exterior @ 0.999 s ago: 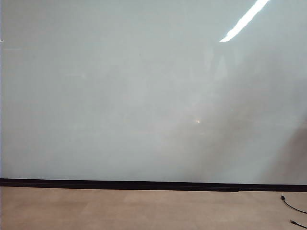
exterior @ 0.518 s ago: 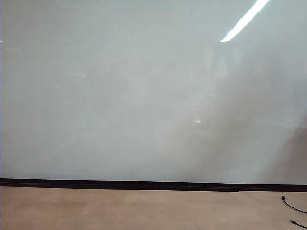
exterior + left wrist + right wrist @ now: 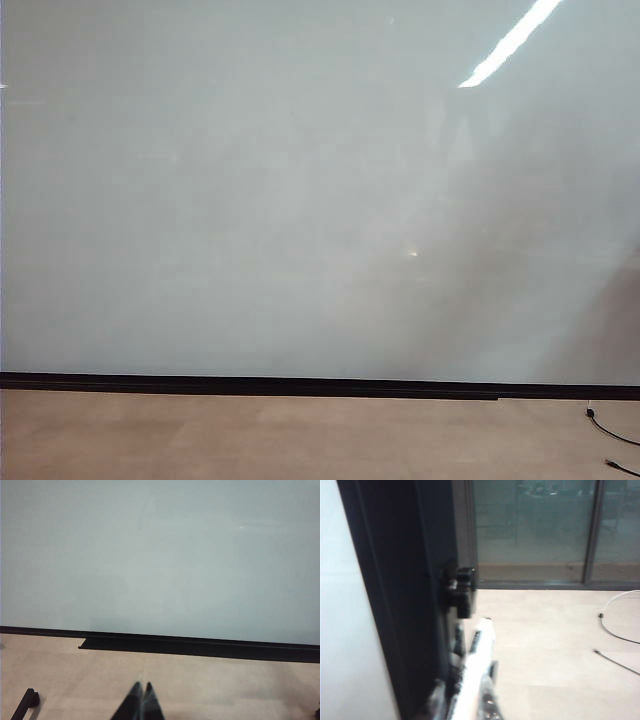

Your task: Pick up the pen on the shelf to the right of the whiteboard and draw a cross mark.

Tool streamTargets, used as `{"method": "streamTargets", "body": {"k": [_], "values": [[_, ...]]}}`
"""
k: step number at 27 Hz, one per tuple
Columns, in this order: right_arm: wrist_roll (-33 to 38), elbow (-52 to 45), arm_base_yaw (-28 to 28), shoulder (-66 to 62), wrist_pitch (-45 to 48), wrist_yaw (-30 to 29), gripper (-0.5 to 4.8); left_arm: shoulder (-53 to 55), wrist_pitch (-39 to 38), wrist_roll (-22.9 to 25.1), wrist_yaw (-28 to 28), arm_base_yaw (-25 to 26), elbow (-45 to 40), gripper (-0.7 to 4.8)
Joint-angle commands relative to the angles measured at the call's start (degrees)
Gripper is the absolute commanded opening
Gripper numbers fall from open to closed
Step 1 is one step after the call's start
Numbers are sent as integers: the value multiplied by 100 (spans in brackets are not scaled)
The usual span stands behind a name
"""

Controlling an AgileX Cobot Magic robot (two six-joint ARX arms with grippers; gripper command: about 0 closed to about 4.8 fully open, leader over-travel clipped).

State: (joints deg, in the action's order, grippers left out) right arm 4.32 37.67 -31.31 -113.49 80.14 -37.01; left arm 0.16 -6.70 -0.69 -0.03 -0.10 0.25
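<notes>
Pale grey and glossy, the whiteboard [image 3: 250, 200] fills nearly the whole exterior view, and no stroke shows on it anywhere: the cross mark is not yet drawn. A thin black strip [image 3: 300, 384] runs along its lower edge.

By my reading, the task is at its first step, the pickup. In the right wrist view the pen [image 3: 476, 672], a white barrel blurred by closeness, lies between the fingers of the right tool [image 3: 465, 705], right beside the dark frame [image 3: 395, 605] at the board's edge. The fingers stand close on either side of the barrel and look closed on it, though the blur leaves it unclear whether the grip is firm. A small black bracket [image 3: 461, 591] juts from the frame just beyond the pen's far end; whether this is part of the shelf I cannot tell. Lifting the pen clear, carrying it to the board and making two crossing strokes all remain.

The left tool [image 3: 141, 700] hangs low in front of the board, its two dark fingertips pressed together and holding nothing. Neither arm appears in the exterior view.

Light wood-toned floor [image 3: 300, 435] runs below the board, with thin black cables [image 3: 612, 440] lying at the right. A ceiling light reflects as a bright streak [image 3: 510, 42] high on the board. Behind the pen, the right wrist view shows dark-framed glass panels [image 3: 535, 530] at the far side of the room.
</notes>
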Motion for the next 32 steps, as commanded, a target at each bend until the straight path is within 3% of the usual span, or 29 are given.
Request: {"method": "streamTargets", "body": {"k": [1, 11, 17, 22, 25, 27, 29, 32], "values": [[17, 7, -7, 24, 87, -133, -7, 2, 31, 24, 22, -2, 13, -5], [-216, -50, -44, 568, 92, 28, -7, 2, 28, 24, 22, -2, 13, -5], [-199, -374, -57, 772, 57, 1631, -7, 2, 31, 24, 22, 0, 13, -5], [-114, -874, 61, 1161, 72, 2149, -7, 2, 31, 24, 24, 0, 13, -5], [-175, -1676, 503, 2262, 63, 3580, -7, 2, 31, 24, 22, 0, 13, -4], [-175, -2072, 750, 2918, -52, 4133, -7, 2, 31, 22, 22, -2, 13, -4], [-177, -2457, 1073, 3803, -557, 4513, -7, 2, 28, 24, 22, 0, 13, -4], [-175, -2815, 1624, 5174, -1657, 4612, -7, 2, 28, 24, 22, 0, 13, -5]]}}
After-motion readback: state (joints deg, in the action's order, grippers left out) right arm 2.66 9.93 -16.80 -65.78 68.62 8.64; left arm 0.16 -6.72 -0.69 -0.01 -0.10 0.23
